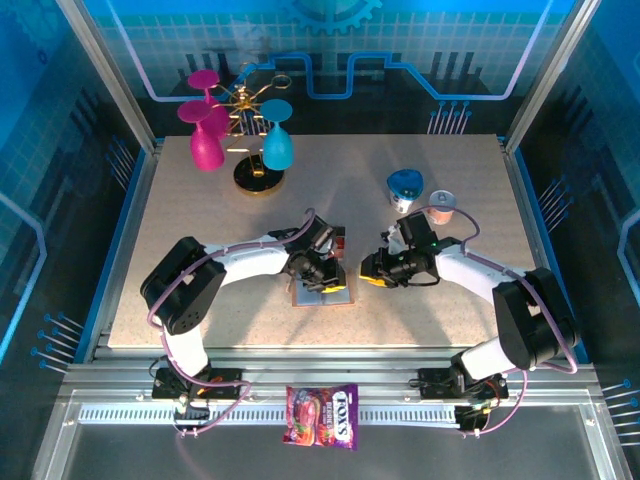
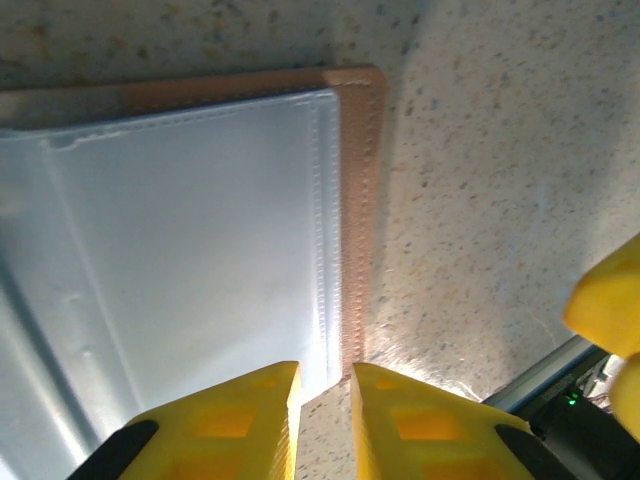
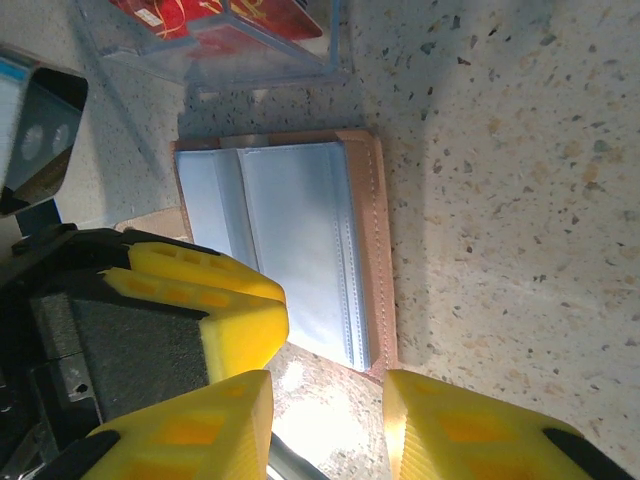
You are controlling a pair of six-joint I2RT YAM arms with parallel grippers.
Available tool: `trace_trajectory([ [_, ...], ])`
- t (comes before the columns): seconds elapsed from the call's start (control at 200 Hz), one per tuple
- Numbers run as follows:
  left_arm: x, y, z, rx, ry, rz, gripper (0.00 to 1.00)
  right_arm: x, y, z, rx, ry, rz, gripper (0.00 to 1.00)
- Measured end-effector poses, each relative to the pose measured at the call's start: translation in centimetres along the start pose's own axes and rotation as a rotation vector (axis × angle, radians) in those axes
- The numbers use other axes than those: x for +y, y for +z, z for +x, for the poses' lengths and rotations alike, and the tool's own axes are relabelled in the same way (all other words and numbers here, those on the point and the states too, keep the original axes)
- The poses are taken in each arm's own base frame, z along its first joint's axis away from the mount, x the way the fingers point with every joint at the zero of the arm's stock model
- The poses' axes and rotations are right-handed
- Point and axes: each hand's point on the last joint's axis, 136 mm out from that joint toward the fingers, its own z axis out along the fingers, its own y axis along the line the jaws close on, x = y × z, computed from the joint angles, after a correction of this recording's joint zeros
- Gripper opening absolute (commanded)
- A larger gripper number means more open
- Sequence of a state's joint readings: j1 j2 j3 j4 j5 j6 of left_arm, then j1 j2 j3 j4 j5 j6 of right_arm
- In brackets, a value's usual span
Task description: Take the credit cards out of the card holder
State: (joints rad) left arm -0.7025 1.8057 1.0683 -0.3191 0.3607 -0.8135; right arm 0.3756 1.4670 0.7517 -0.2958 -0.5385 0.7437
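Both grippers are at the open card holder, which lies flat on the table with its grey-blue pockets up. The left gripper shows a narrow gap at the holder's brown edge; I cannot tell whether it pinches it. The right gripper is parted and empty. Red cards lie in a clear tray just beside the holder.

We see a blue-lit overhead view, evenly bright, with soft shadows on the table. Close up, glare whitens the card holder — the near yellow fingertips look blurred.
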Motion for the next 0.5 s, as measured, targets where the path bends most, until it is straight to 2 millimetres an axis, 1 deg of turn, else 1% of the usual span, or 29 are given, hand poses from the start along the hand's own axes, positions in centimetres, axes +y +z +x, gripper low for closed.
trace_trajectory([
  [0.16,1.2,0.0,0.2,0.0,-0.015,-0.054,0.18,0.3,0.7,0.4,0.015,-0.008,-0.002,0.32],
  [0.315,1.7,0.0,0.3,0.0,-0.019,-0.075,0.15,0.0,2.2,1.1,0.055,0.0,0.009,0.27],
  [0.41,2.0,0.2,0.3,0.001,-0.023,-0.087,0.14,0.0,2.9,1.2,0.07,0.01,0.004,0.23],
  [0.5,2.2,0.3,0.3,0.004,-0.026,-0.094,0.14,0.1,3.5,1.2,0.08,0.013,-0.005,0.22],
])
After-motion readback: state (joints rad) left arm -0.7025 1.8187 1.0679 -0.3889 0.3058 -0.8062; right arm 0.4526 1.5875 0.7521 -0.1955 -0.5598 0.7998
